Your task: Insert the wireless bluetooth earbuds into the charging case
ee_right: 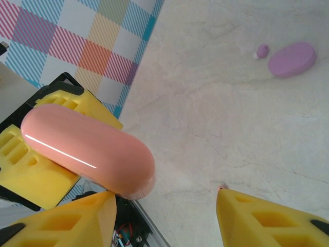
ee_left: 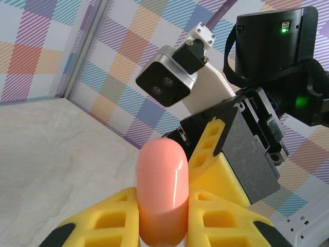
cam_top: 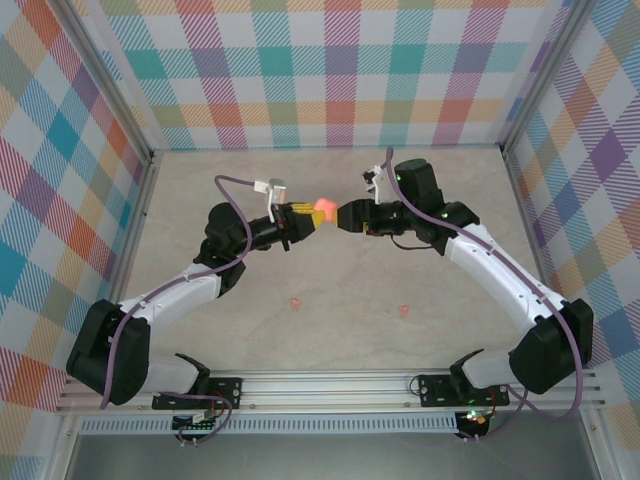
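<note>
Closest to the arm bases, two salmon earbuds [cam_top: 296,302] [cam_top: 404,311] are lying loose on the counter [cam_top: 350,265], well apart from each other and well short of the action, so nothing is going into a case yet. Moving out, the left gripper [ee_left: 163,221] is clamping the salmon charging case [ee_left: 162,190] by its lower half and holding it up off the counter, rounded end poking out, lid seam [ee_left: 160,170] showing and the lid looking closed. Coming in nose to nose, the right gripper [ee_right: 165,195] is standing about half wide with nothing between its fingers; one finger is sitting just beside the case's end and the other is well apart from it. That's the worry: if those fingers close from this offset, only one is likely to meet the case, levering it sideways in the left gripper's hold. On a shell this glossy that could mean a twist, a slip, or a drop onto the counter. The yellow fingers of the two grippers are also crowding each other and could clash. Farther off, a purple case [ee_right: 292,59] is lying flat with a purple earbud [ee_right: 262,51] just beside it. It's hard to say from this angle whether they are touching, and a careless sweep could scatter them.
</note>
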You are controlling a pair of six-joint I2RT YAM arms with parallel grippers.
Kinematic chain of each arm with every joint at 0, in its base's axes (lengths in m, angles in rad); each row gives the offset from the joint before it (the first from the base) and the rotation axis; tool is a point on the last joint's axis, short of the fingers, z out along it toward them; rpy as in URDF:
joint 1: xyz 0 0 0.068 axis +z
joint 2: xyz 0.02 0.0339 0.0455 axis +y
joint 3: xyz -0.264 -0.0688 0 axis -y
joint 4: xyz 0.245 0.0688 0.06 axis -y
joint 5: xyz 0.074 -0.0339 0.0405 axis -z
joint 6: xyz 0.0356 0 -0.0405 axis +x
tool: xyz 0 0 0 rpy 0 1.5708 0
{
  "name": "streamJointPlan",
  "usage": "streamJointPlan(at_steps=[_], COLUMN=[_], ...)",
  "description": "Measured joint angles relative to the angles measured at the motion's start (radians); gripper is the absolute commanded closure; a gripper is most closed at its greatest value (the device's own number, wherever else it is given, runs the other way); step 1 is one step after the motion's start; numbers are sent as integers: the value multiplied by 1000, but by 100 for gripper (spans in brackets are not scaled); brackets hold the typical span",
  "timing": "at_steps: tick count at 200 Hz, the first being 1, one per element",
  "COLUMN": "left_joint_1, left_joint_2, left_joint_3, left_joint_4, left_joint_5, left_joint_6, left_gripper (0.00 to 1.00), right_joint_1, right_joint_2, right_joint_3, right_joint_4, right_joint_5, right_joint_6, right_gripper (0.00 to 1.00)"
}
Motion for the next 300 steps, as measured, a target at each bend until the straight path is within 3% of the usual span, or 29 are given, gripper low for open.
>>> streamJointPlan(at_steps=[104, 144, 198, 300], left_joint_1=[-19, -20, -19, -19], left_joint_2=[-82, -99, -101, -101], left_joint_3=[-61, -61, -58, -23], left_joint_4=[4, -25, -110, -101], left_joint_5=[-2, -11, -103, -158], left_joint_6=[1, 13, 86, 130], left_gripper=[100, 100, 100, 100], right_joint_1=[-36, -38, -59, -63], right_joint_2=[47, 61, 8, 30], right_joint_3=[69, 69, 19, -71], right_joint_4=[39, 54, 90, 355], right_joint_5=[8, -5, -34, -189], right_joint_6=[69, 110, 197, 477], right_gripper=[46, 37, 26, 24])
